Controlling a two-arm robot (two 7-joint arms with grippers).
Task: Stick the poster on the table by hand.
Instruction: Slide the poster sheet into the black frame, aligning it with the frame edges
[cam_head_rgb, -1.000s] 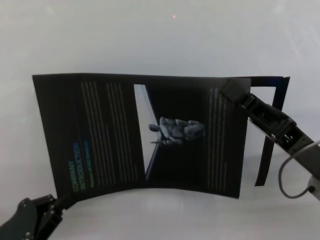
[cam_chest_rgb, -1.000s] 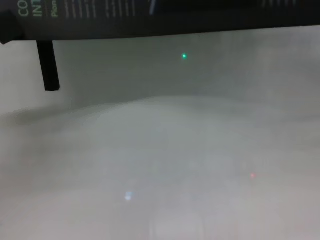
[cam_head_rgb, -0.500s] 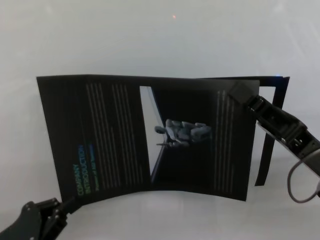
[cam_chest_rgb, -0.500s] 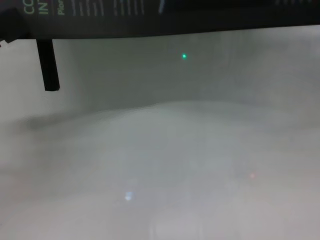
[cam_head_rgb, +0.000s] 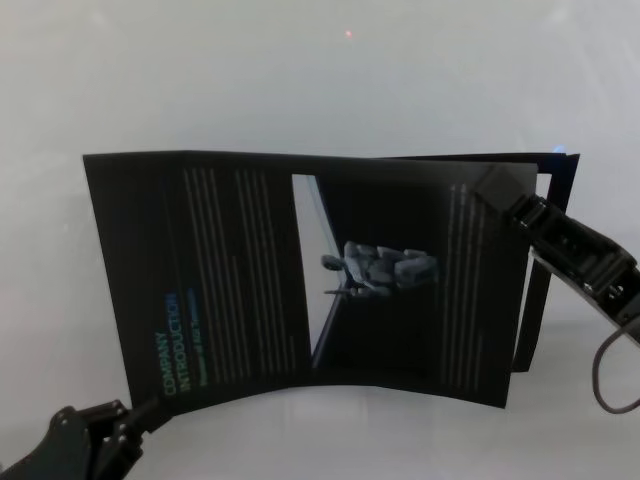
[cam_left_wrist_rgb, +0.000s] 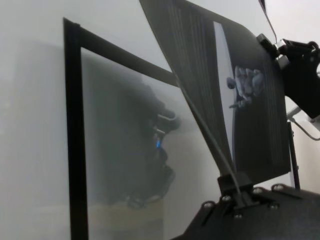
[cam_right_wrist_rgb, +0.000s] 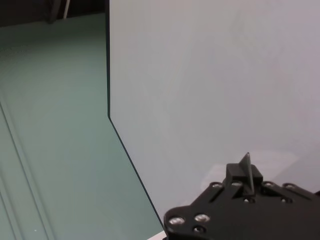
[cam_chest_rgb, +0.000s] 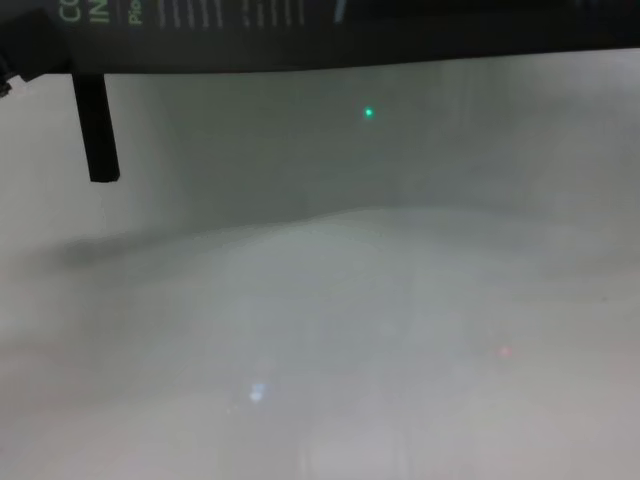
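The poster, a black sheet with a green heading and white text columns, hangs slightly bowed above the pale table. Down at its near left corner my left gripper is shut on the sheet. The left wrist view shows that pinch with the poster rising from it. My right gripper is shut on the far right corner, and the right wrist view shows its fingers closed on the sheet's thin edge. From the chest, only the poster's lower edge shows.
A thin black rectangular frame outline lies on the table behind and to the right of the poster. One of its bars appears in the chest view, and a corner of the frame outline appears in the left wrist view.
Held by both grippers, the poster has shifted to the right and a little lower in the head view. Both arms moved with it, and neither grip changed.
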